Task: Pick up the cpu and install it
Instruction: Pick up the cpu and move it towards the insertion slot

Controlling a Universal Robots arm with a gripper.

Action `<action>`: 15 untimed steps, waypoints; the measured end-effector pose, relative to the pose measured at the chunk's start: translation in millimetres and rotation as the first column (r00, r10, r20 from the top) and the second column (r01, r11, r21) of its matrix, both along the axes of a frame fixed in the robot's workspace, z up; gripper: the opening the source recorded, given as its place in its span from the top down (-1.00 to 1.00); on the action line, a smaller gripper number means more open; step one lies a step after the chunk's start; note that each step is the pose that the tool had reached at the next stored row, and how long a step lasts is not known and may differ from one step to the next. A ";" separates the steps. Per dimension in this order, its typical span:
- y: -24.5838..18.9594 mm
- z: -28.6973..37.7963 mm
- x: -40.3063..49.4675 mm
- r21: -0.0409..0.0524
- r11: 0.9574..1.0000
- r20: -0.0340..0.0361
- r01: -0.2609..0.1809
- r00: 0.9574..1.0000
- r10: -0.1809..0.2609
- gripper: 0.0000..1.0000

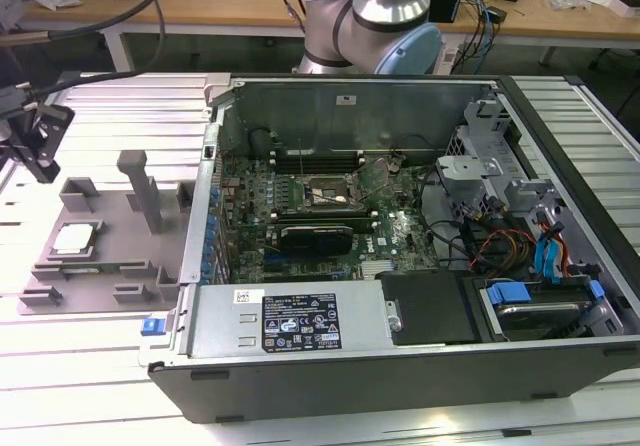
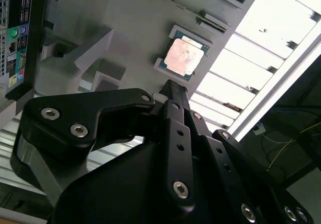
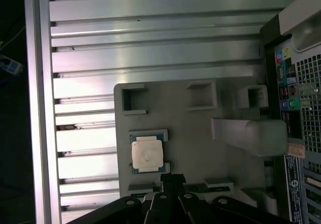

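Note:
The cpu [image 1: 75, 238] is a small square chip with a pale silver top. It lies flat in a recess of the grey fixture tray [image 1: 110, 266], at the exterior view's left, and both wrist views show it too [image 2: 184, 57] [image 3: 146, 154]. My black gripper [image 1: 40, 161] hangs in the air above the tray's far left corner, apart from the chip. Its fingers come together at a narrow tip [image 2: 170, 86] [image 3: 172, 178], shut with nothing between them. The dark motherboard socket [image 1: 325, 194] sits inside the open computer case [image 1: 400, 366].
A tall grey post [image 1: 140, 186] rises from the tray between the cpu and the case's left wall [image 1: 200, 226]. Cables and blue drive brackets [image 1: 545, 266] crowd the case's right side. The ribbed metal table [image 1: 90, 366] surrounds the tray. The arm's base [image 1: 390, 16] stands behind the case.

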State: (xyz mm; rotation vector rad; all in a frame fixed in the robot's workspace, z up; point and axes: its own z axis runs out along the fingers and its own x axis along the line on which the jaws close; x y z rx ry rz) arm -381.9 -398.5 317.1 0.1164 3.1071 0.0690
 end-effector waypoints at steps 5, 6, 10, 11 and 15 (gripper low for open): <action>0.1 -5.2 -3.5 0.000 1.000 0.000 0.000 1.000 0.000 0.79; 0.1 -6.1 -4.2 0.000 1.000 0.000 0.000 1.000 0.000 0.79; 0.1 -8.2 -5.6 0.000 1.000 0.000 0.000 1.000 0.000 0.79; 0.1 -8.9 -6.0 0.000 1.000 0.000 0.000 1.000 0.000 0.79; 0.2 -10.9 -7.4 0.000 1.000 0.000 0.000 1.000 0.000 0.79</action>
